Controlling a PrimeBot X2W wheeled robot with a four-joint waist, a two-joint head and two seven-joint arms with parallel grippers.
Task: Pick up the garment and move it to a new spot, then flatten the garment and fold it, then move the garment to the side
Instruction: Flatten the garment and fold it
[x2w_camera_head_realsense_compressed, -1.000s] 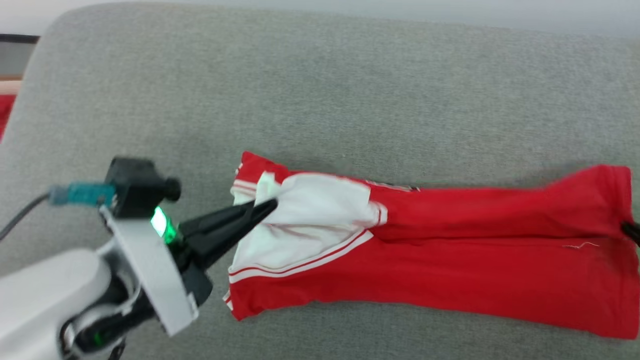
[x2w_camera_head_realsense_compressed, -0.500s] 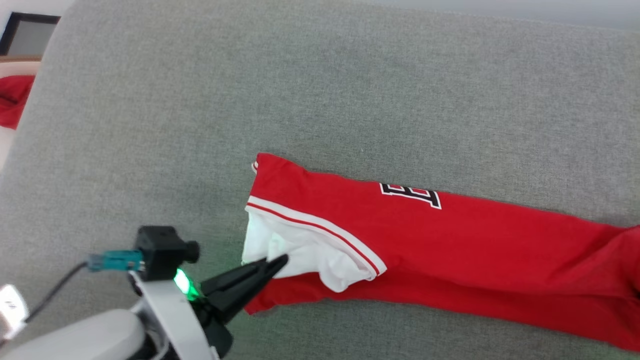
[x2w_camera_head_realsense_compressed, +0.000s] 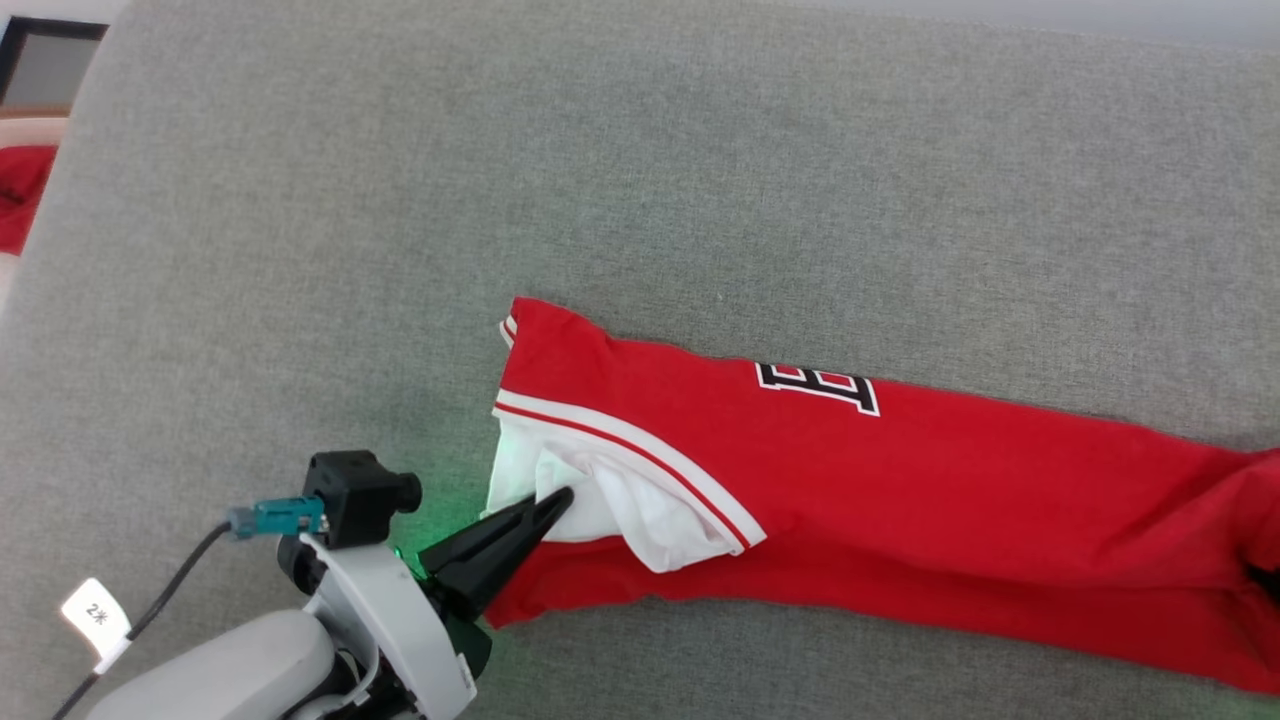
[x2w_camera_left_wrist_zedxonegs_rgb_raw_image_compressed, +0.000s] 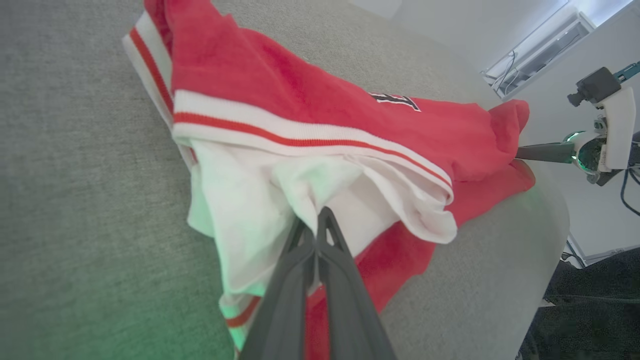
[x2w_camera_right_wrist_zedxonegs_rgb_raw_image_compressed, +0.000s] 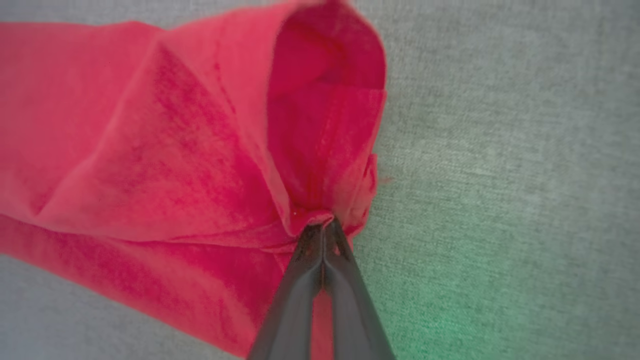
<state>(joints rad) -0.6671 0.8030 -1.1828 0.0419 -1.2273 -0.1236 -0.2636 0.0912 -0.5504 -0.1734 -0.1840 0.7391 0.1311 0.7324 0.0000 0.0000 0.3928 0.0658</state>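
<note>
The garment (x2w_camera_head_realsense_compressed: 900, 480), a red jersey with white sleeves, striped trim and black-white lettering, lies folded lengthwise in a long strip across the grey cushion (x2w_camera_head_realsense_compressed: 640, 180). My left gripper (x2w_camera_head_realsense_compressed: 562, 497) is shut on the white sleeve cloth at the strip's left end, seen up close in the left wrist view where the left gripper (x2w_camera_left_wrist_zedxonegs_rgb_raw_image_compressed: 320, 215) pinches the garment (x2w_camera_left_wrist_zedxonegs_rgb_raw_image_compressed: 300, 100). My right gripper (x2w_camera_right_wrist_zedxonegs_rgb_raw_image_compressed: 322, 225) is shut on the bunched red hem of the garment (x2w_camera_right_wrist_zedxonegs_rgb_raw_image_compressed: 150, 150) at the right end. The right gripper (x2w_camera_left_wrist_zedxonegs_rgb_raw_image_compressed: 520, 152) also appears far off in the left wrist view.
The cushion's left edge (x2w_camera_head_realsense_compressed: 60, 200) curves down toward another red cloth (x2w_camera_head_realsense_compressed: 20, 190) and a dark frame (x2w_camera_head_realsense_compressed: 40, 60). In the left wrist view the cushion's edge (x2w_camera_left_wrist_zedxonegs_rgb_raw_image_compressed: 550, 225) drops off beside the garment's far end.
The garment's top layer was drawn nearer: the red side with lettering now faces up and the white sleeve lies toward the near edge. My left gripper came down and nearer, still pinching the sleeve.
</note>
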